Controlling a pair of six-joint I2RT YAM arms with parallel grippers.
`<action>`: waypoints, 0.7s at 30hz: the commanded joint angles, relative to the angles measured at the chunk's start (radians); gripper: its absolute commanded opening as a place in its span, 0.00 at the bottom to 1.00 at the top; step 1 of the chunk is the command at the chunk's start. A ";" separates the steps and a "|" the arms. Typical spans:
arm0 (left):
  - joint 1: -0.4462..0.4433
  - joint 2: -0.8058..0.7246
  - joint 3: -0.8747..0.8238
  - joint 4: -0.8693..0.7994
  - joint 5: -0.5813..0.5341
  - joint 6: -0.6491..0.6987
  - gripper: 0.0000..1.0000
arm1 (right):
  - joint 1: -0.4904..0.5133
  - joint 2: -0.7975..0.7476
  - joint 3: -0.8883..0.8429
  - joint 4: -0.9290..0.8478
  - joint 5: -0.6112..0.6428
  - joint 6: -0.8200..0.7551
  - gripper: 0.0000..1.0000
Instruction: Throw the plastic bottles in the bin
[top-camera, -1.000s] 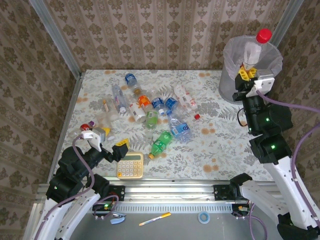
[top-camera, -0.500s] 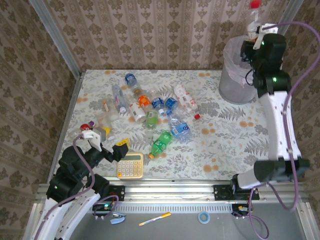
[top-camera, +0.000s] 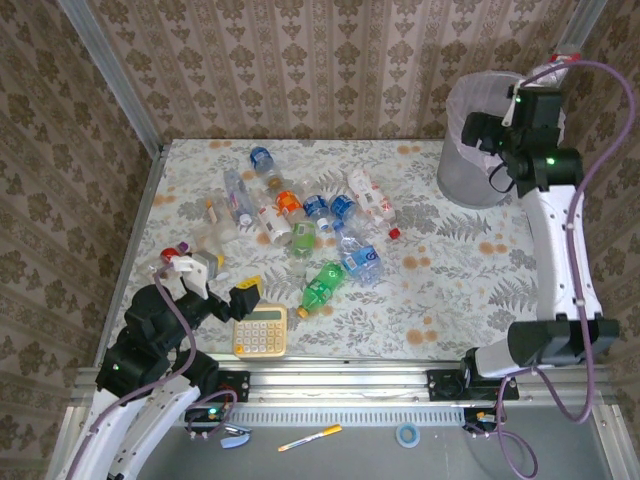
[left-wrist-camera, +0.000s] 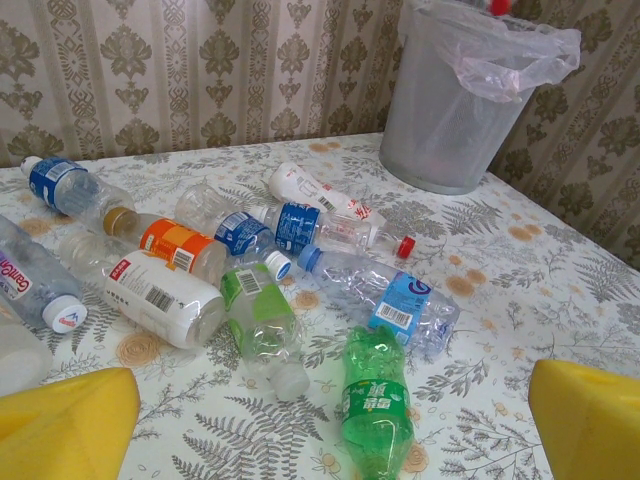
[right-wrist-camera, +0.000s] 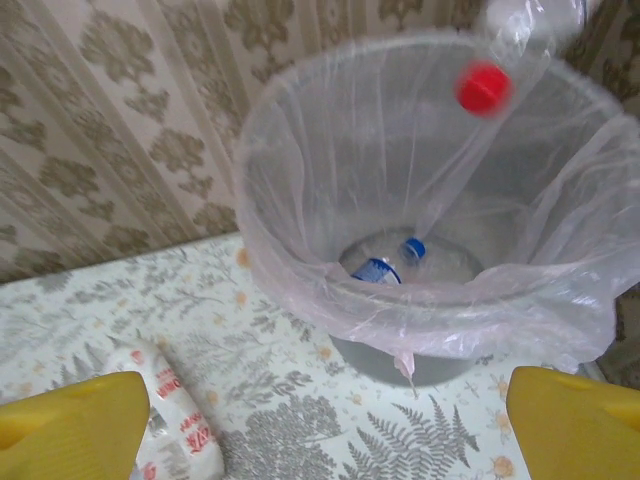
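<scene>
Several plastic bottles (top-camera: 300, 225) lie jumbled mid-table, a green one (top-camera: 323, 285) (left-wrist-camera: 378, 400) nearest the front. The bin (top-camera: 470, 165) (left-wrist-camera: 450, 110) (right-wrist-camera: 300, 270) stands at the far right corner, its bag liner draped over the rim. My right gripper (top-camera: 485, 130) (right-wrist-camera: 330, 430) hovers just in front of the bin, open and empty. A blurred red-capped bottle (right-wrist-camera: 483, 88) (top-camera: 557, 65) is loose in the air over the bin's far rim. Another bottle with a blue label (right-wrist-camera: 385, 268) lies at the bin's bottom. My left gripper (top-camera: 215, 280) (left-wrist-camera: 328, 425) stands open near the front left, short of the green bottle.
A yellow calculator (top-camera: 261, 330) lies beside the left gripper at the front edge. A clear bottle's red cap (top-camera: 394, 233) (left-wrist-camera: 404, 246) sits at the right of the pile. Papered walls close the table's back and sides. A pen (top-camera: 310, 438) and tape roll (top-camera: 407, 434) lie below the front rail.
The right arm came down over the bin with the red-capped bottle, then its jaws opened and the bottle came free. The left arm barely shifted.
</scene>
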 joint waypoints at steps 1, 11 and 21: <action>-0.004 -0.002 0.004 -0.001 -0.003 0.016 1.00 | -0.005 -0.018 0.017 -0.026 -0.041 -0.008 0.94; -0.004 -0.001 0.004 -0.001 -0.001 0.015 1.00 | -0.008 -0.140 -0.100 -0.023 -0.077 0.002 0.95; -0.004 -0.002 0.007 -0.003 -0.002 0.015 1.00 | -0.009 -0.204 -0.221 0.006 -0.198 0.058 0.97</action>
